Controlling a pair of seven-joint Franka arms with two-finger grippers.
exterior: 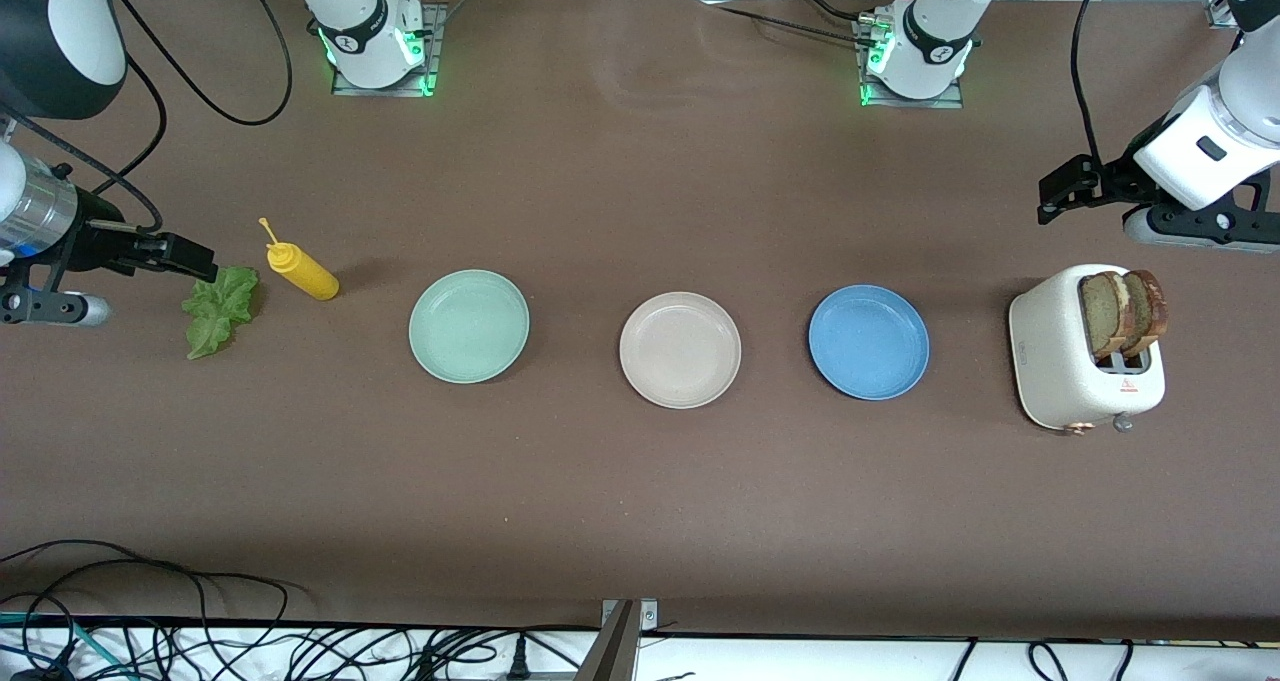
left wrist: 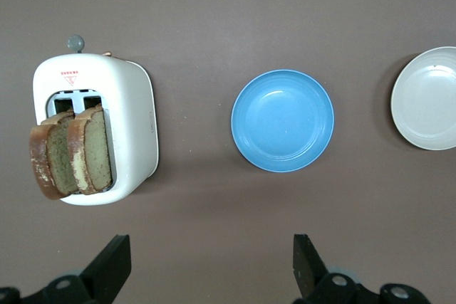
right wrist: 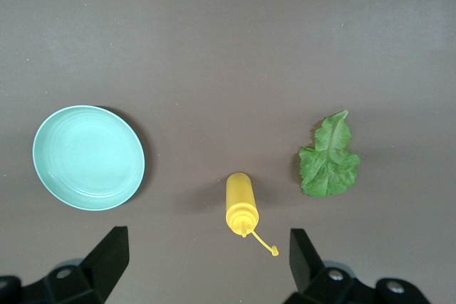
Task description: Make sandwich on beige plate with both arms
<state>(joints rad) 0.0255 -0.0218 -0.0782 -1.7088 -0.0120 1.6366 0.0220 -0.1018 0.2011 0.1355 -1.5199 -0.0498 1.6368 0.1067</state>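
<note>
The beige plate (exterior: 680, 349) (left wrist: 427, 97) lies bare in the middle of the row of plates. Two slices of brown, dark-crusted bread (exterior: 1125, 311) (left wrist: 71, 151) stand upright in the toaster's slots at the left arm's end of the table. A ruffled green lettuce leaf (exterior: 220, 309) (right wrist: 329, 161) lies flat on the table at the right arm's end. My left gripper (exterior: 1050, 199) (left wrist: 211, 261) hangs open over bare table beside the toaster, holding nothing. My right gripper (exterior: 200, 263) (right wrist: 206, 258) hangs open and empty over the table by the lettuce and the bottle.
A yellow squeeze bottle (exterior: 300, 271) (right wrist: 241, 204) stands upright beside the lettuce. A mint-green plate (exterior: 468, 326) (right wrist: 87, 156) and a blue plate (exterior: 868, 341) (left wrist: 282, 120) flank the beige one. The white toaster (exterior: 1060, 361) (left wrist: 132, 126) stands past the blue plate. Cables (exterior: 200, 611) lie along the front edge.
</note>
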